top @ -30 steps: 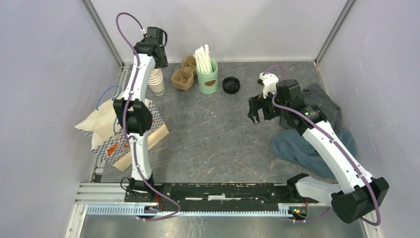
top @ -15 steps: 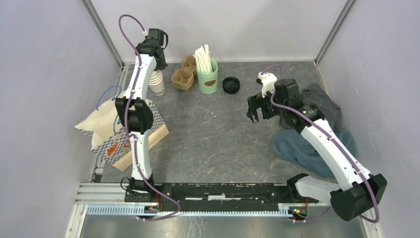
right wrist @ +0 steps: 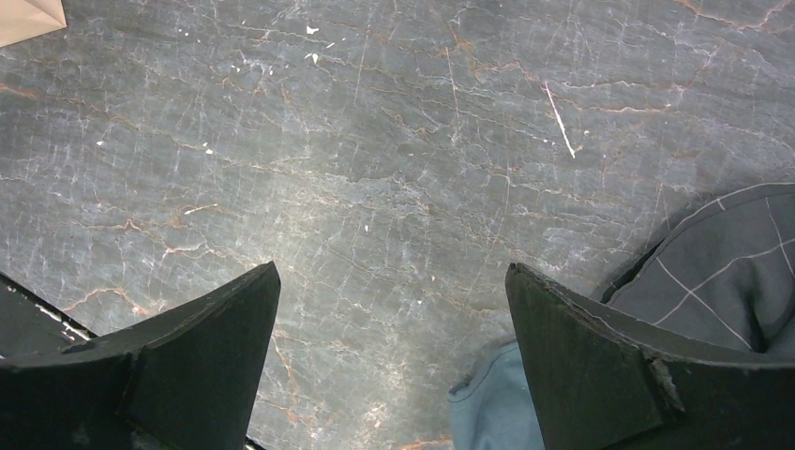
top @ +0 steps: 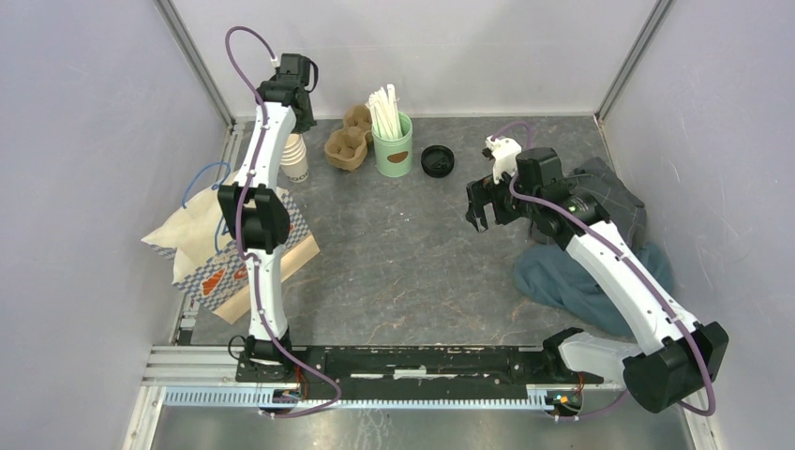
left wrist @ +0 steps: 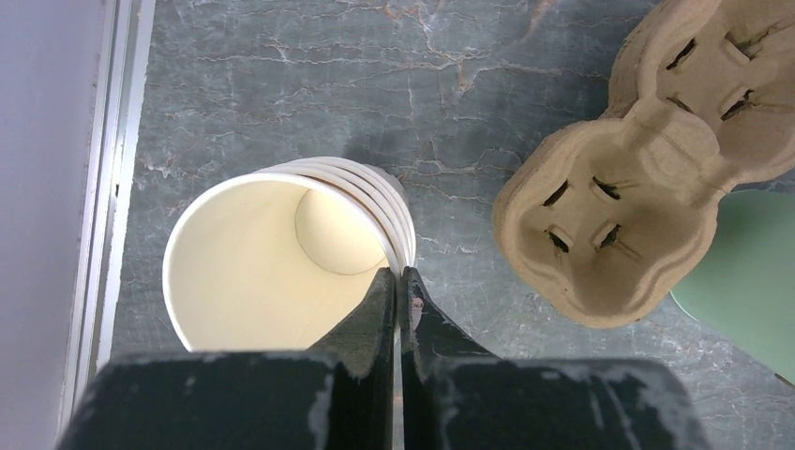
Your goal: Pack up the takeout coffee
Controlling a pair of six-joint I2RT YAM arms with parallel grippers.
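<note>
No takeout coffee with a lid shows in any view. A stack of lidless white paper cups [top: 297, 161] stands at the back left. In the left wrist view my left gripper [left wrist: 400, 274] is shut on the right rim of the top cup [left wrist: 272, 258], one finger inside the cup and one outside. A loose black lid [top: 437, 160] lies on the table at the back centre. My right gripper [top: 478, 212] hovers over bare table right of centre, wide open [right wrist: 391, 267], with nothing between its fingers.
A brown pulp cup carrier [top: 345, 142] lies right of the cups [left wrist: 609, 216]. Beside it is a green cup of white straws [top: 392, 145]. A paper bag [top: 216, 258] lies at the left edge. Blue cloth [top: 572, 281] and dark checked cloth [right wrist: 722, 272] lie at the right.
My left gripper's jaws have closed onto the top cup's rim. The right arm has crept slightly left and toward the back, still open.
</note>
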